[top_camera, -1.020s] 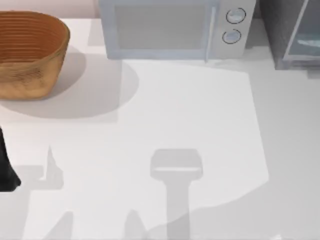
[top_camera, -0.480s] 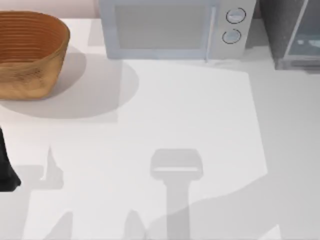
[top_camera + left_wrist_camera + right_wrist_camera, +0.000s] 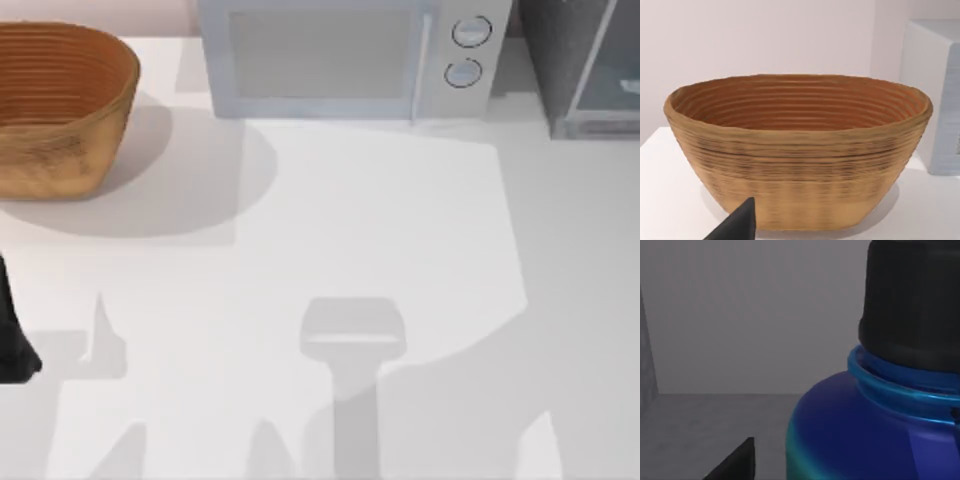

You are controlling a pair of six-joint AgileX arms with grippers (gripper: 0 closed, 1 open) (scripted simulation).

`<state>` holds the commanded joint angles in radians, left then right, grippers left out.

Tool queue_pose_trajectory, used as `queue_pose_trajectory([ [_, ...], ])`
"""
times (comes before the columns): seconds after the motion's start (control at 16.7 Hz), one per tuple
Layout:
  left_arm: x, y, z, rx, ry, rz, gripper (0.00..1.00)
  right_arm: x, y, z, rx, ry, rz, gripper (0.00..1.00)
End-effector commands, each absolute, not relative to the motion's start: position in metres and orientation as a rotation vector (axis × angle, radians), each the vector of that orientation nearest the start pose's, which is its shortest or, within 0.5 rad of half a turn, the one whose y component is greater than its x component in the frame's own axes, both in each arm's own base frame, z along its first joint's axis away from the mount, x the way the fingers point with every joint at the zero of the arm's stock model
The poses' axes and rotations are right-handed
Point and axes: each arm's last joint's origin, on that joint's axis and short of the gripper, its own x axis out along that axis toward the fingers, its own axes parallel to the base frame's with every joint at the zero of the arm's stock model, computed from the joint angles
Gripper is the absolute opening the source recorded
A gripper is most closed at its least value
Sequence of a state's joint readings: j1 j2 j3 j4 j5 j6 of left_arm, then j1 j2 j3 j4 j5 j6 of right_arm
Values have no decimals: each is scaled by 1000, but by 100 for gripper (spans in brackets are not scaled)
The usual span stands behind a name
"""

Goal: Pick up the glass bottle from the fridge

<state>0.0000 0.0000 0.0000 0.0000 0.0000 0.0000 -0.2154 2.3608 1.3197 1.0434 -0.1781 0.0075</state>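
Black, the one fingertip of the right claw that shows in the right wrist view sits just beside the glass bottle, whose blue body and dark cap loom right in front of that camera; whether the claw is released or clenched I cannot tell, since its other finger is out of sight and no contact with the bottle shows. The bottle stands upright on the dark grey floor inside the fridge, with the grey inner wall behind it. From above, the fridge stands at the worktop's far right corner, and the silver microwave is just to the left of the fridge. Well to the left of the fridge, past the microwave, is the woven basket, and the left claw is parked near that basket, facing it, with one dark fingertip visible and its state likewise not to be told. By my judgement the step in hand is the final approach to the bottle. The next move calls for centring the body between the fingers, closing firmly, then drawing it out clear of the fridge frame.
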Motion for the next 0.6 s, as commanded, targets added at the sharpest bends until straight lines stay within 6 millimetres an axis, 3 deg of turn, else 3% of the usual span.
queue_pose_trajectory([
  [0.12,106,-1,160,0,0,0,100,478,-93,104,-4,0,-10,100],
  [0.6,106,-1,160,0,0,0,100,478,-93,104,-4,0,-10,40],
])
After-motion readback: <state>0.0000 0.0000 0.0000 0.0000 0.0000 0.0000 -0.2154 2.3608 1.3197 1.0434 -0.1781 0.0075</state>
